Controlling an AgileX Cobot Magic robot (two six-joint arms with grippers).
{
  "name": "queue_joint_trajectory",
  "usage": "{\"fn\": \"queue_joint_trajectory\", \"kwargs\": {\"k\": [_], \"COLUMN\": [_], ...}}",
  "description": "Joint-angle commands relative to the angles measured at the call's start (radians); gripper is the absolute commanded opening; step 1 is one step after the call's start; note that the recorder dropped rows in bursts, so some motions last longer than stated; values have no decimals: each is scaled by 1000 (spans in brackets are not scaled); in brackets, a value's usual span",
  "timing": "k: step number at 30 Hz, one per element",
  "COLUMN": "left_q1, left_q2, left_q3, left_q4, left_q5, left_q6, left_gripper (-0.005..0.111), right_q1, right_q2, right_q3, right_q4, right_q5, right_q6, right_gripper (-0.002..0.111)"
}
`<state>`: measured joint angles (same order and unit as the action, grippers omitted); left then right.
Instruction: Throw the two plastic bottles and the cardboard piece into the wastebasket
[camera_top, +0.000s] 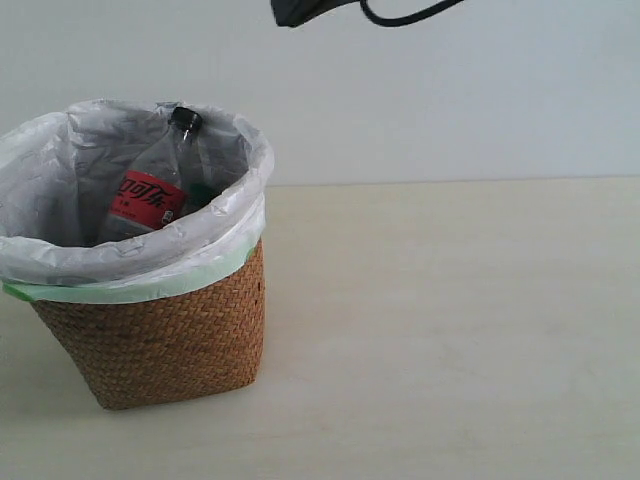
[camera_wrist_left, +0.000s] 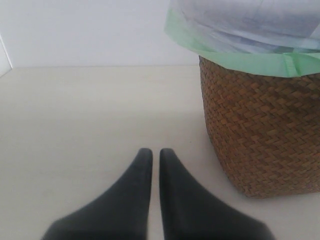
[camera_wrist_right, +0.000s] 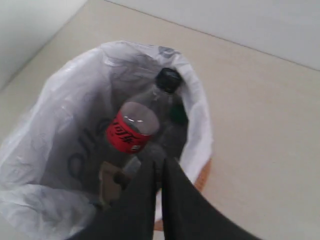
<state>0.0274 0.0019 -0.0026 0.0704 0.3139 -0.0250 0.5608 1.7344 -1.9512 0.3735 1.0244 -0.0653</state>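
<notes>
- Wicker wastebasket (camera_top: 160, 340), near the left edge of the tabletop (camera_top: 450, 330), holds the red-label bottle (camera_top: 148, 200), apparently also a green cap (camera_wrist_right: 178, 116) and the cardboard piece (camera_wrist_right: 107, 180).
- Left fingers (camera_wrist_left: 135, 190) and right fingers (camera_wrist_right: 142, 200) are pressed together, empty; the task looks done.

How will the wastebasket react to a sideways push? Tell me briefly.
The wastebasket narrows toward its base, so a push near the rim would probably tip it. Inside shows a seemingly empty red-label bottle, so it is likely light and slides easily. Its bag liner looks floppy.
</notes>
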Motion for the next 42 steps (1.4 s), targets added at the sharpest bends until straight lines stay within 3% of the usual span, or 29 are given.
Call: {"fn": "queue_joint_trajectory", "kwargs": {"k": [1, 6, 13, 27, 42], "left_q1": [-5, -5, -5, -5, -5], "left_q2": [-2, -2, -2, -2, -2], "left_q3": [3, 3, 3, 3, 3], "left_q4": [-7, -7, -7, -7, -7], "left_q5": [-8, -8, -8, -8, -8], "left_q6": [0, 0, 0, 0, 0], "left_gripper": [5, 5, 5, 5, 5], "right_q1": [-4, -4, -4, -4, -4], "right_q2": [-98, -313, -601, -1067, -1436], "right_q3": [73, 388, 659, 1011, 1249], "right_q4": [-224, -274, -357, -357, -359], "right_q5": [-5, -289, -432, -552, -597], "right_q6": [65, 79, 86, 87, 87], "right_gripper": [0, 0, 0, 0, 0]}}
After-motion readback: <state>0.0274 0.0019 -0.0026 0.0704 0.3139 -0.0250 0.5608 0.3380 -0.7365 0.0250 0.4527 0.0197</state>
